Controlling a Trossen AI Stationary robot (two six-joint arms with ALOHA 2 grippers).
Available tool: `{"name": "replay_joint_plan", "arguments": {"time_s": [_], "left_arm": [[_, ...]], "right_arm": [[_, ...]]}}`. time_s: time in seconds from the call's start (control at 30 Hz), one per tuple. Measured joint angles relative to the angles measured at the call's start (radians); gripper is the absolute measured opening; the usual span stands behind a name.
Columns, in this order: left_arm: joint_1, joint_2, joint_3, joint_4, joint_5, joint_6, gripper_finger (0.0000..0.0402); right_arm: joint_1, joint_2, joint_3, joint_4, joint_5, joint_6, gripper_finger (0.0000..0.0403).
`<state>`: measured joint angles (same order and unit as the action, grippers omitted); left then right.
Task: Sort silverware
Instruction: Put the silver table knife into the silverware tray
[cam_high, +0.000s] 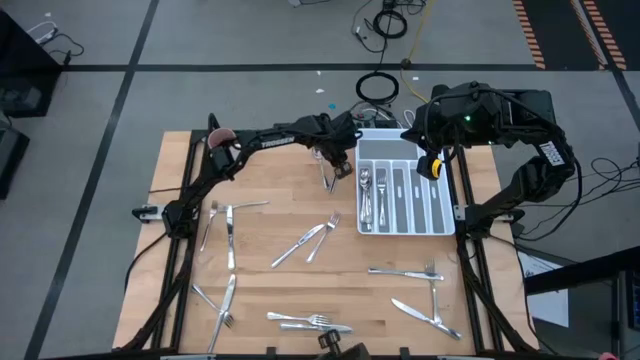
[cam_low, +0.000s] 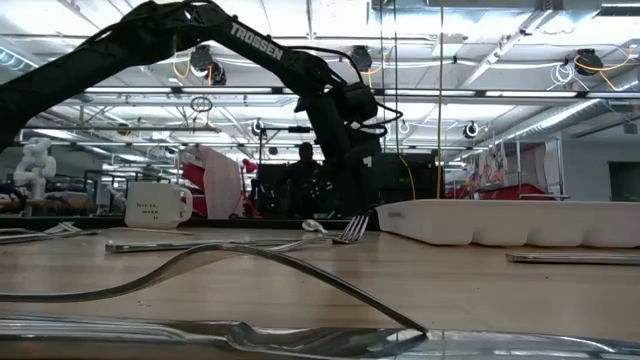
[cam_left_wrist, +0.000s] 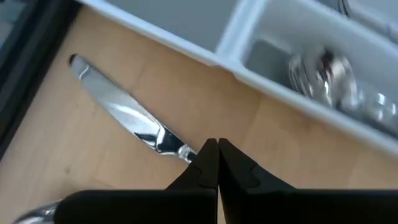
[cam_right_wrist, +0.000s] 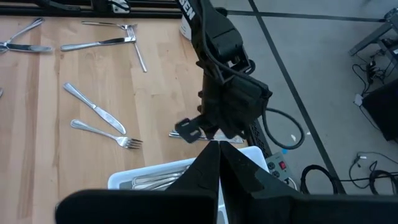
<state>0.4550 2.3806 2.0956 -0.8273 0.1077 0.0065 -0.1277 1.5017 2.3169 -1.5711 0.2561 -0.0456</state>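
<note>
My left gripper (cam_high: 334, 166) reaches to just outside the far left corner of the white tray (cam_high: 447, 205) and is shut on a silver knife (cam_left_wrist: 124, 115). The knife's blade sticks out from the fingers over the wood beside the tray wall (cam_left_wrist: 292, 93). My right gripper (cam_right_wrist: 218, 149) is shut and holds nothing; it hovers over the tray's far right corner (cam_high: 432, 165). Spoons (cam_high: 366, 195) lie in the tray's left compartment, with a fork in the one next to it. Forks and knives (cam_high: 300, 245) lie scattered flat on the table. My left gripper pinches the knife between its two fingers where the blade meets the handle (cam_left_wrist: 183, 151). The fingers (cam_left_wrist: 205, 163) lie across the knife, and the handle is hidden behind them. The blade tip (cam_left_wrist: 74, 60) points away from the gripper. I cannot tell whether the knife is lifted clear of the wood.
A white mug (cam_high: 220, 142) stands at the table's far left. Loose silverware lies at the left (cam_high: 230, 235), along the near edge (cam_high: 305, 320) and near right (cam_high: 405, 272). In the low view a fork (cam_low: 250, 262) lies close to the camera. Cables lie on the floor beyond the table.
</note>
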Motion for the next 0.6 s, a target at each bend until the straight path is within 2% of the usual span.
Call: {"name": "replay_joint_plan", "arguments": {"time_s": [0.13, 0.27, 0.4, 0.5, 0.6], "left_arm": [[0.021, 0.000, 0.000, 0.018, 0.001, -0.189, 0.0000], [0.052, 0.000, 0.000, 0.014, 0.023, -0.296, 0.0000], [0.074, 0.001, 0.000, 0.028, 0.073, -0.339, 0.0000], [0.102, 0.016, 0.002, 0.038, 0.150, -0.341, 0.0000], [0.128, 0.025, 0.000, 0.013, 0.164, -0.351, 0.0000]], "right_arm": [[0.010, 0.000, 0.000, 0.000, 0.000, -0.001, 0.0000], [0.027, 0.000, 0.000, 0.000, 0.000, -0.004, 0.0000], [0.042, 0.000, 0.000, 0.000, 0.000, -0.011, 0.0000], [0.051, 0.000, 0.000, 0.000, 0.000, -0.019, 0.0000], [0.052, 0.000, 0.000, 0.000, 0.000, -0.019, 0.0000]]}}
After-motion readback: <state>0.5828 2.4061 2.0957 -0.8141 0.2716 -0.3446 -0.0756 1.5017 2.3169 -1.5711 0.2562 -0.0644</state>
